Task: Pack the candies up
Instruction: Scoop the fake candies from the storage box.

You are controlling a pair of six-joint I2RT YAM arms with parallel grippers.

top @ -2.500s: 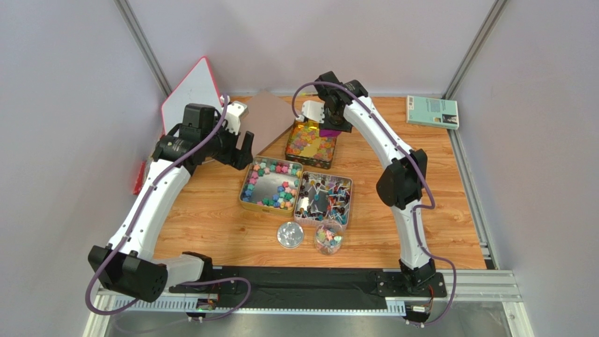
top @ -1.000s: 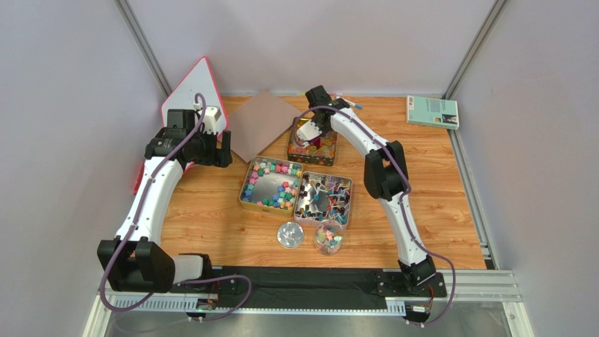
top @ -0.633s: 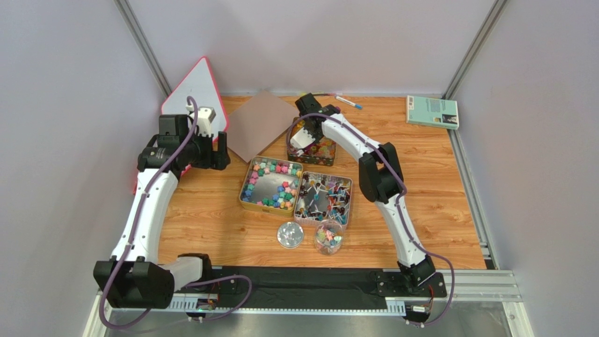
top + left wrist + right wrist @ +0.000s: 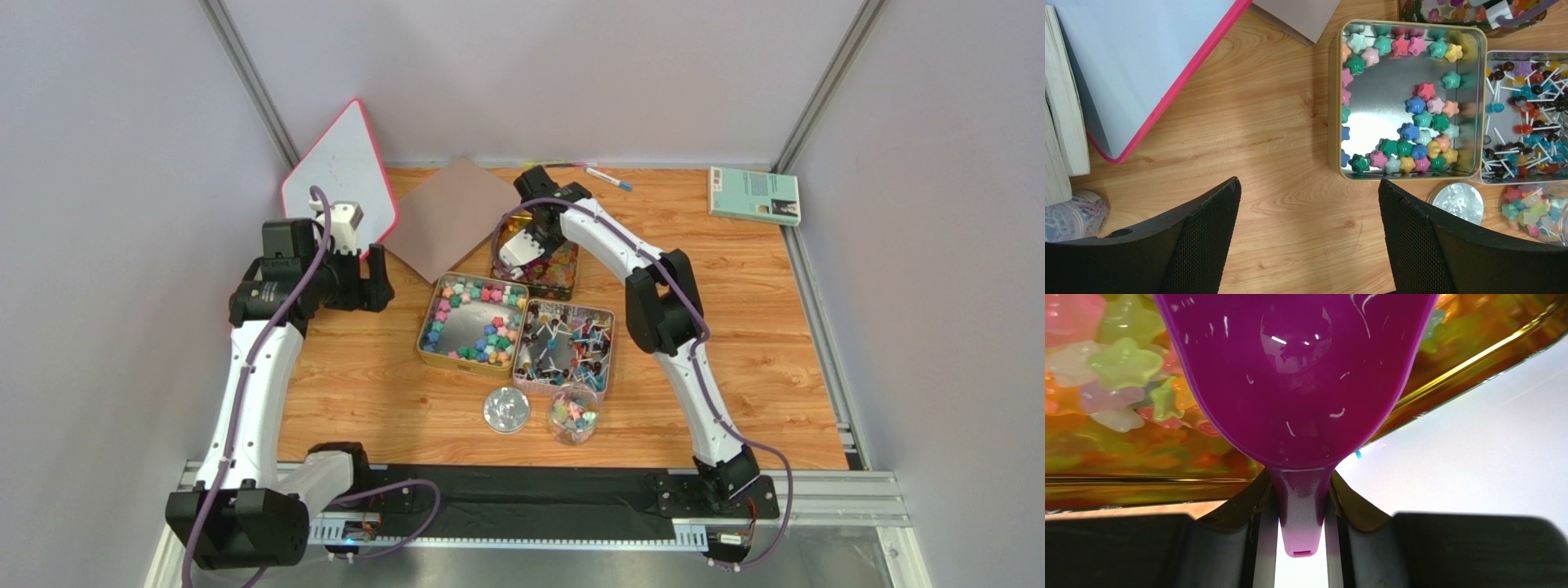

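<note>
Candies sit in four spots, all mid-desk:
- far gold tin (image 4: 567, 284): translucent star candies (image 4: 1112, 361), loosely heaped, points facing every way, no common axis
- left gold tin (image 4: 1333, 110): opaque stars (image 4: 1413, 128) ringing the walls, bare metal floor in the middle
- right tin (image 4: 610, 349): lollipops (image 4: 1524, 122), sticks pointing in all directions
- small clear jar (image 4: 573, 417) in front of the tins, part filled with stars; its lid (image 4: 505, 409) lies just left of it on the desk (image 4: 761, 343)

Right tool (image 4: 1300, 508) is clenched on the handle of the purple scoop (image 4: 1296, 373). The scoop's long axis runs in line with the tool, handle end back between the fingers, wide bowl forward and down over the heap in the far tin. Nothing is in the bowl.

Left tool (image 4: 1309, 196) is released, jaws wide, over bare desk left of the left tin, holding nothing.

Around:
- whiteboard (image 4: 337, 165) with red edge, propped far left
- brown board (image 4: 454, 214) flat beside it, near the far tin
- book (image 4: 753, 194) in the far right corner
- pen (image 4: 607, 179) at the back edge

Both tins near the jar stand between it and the scoop.
</note>
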